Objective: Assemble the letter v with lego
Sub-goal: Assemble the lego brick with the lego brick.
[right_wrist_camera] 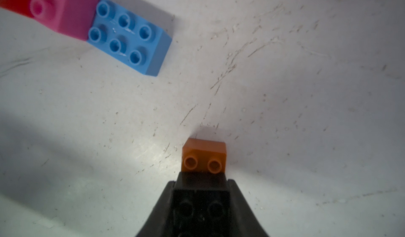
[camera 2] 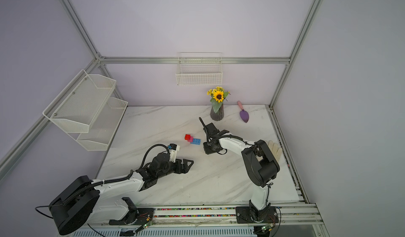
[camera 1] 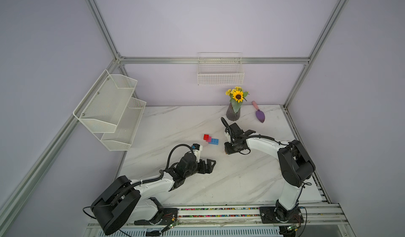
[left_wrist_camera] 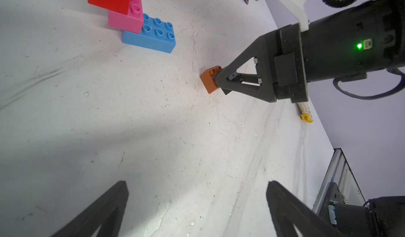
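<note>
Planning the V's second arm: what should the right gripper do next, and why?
Probably carry its load to the bare studs of the blue brick. The right gripper grips the black brick, stacked on the orange brick; the pink brick covers only one end of it.
</note>
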Robot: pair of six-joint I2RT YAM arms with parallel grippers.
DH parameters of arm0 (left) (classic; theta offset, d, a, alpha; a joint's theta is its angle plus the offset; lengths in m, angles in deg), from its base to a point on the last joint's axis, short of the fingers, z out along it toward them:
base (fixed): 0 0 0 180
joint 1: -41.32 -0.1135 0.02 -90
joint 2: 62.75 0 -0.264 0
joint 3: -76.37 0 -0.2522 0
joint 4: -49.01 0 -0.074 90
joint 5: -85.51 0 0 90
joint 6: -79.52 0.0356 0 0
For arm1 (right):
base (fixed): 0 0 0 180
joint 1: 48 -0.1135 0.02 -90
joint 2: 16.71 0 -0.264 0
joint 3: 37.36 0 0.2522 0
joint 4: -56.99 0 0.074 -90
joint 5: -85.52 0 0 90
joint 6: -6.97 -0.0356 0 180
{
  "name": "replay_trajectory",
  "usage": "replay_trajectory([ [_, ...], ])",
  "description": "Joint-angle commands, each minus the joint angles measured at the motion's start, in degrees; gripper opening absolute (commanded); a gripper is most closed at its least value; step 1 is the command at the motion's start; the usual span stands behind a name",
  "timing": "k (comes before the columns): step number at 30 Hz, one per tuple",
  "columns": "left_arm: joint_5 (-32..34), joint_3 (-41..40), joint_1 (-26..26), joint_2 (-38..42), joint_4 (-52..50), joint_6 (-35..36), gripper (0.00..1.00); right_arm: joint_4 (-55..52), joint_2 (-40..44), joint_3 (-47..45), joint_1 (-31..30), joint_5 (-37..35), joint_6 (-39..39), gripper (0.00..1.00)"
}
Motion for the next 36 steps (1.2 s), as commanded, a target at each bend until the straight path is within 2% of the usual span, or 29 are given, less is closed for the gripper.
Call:
replay_trajectory([
  [1,-0.71,-0.14,-0.12,0.04,3.05,-0.21,1.0,-4.75,-2.76,1.13,-0.89,-1.43,-1.9,0.13],
  [7,-0.85,0.04,-0.12,0.16,2.89,-0.05,1.0,-6.51,-4.04,1.47,-2.24,-3.18,-4.27,0.13],
  [18,-1.29,-0.35,-0.12,0.52,3.31,-0.46,1.0,-7.82,-0.47,-1.39,-2.38,-3.43,-6.01,0.13],
  [27,-1.84,0.07,-0.21,0.24,3.93,-1.01,1.0,-8.45,-2.76,0.3,-2.38,-1.42,-3.57,0.13],
  [36,-0.14,-0.31,-0.21,3.33,1.17,-0.23,1.0,-10.41,-5.06,-0.2,-2.38,-1.69,0.39,0.13],
])
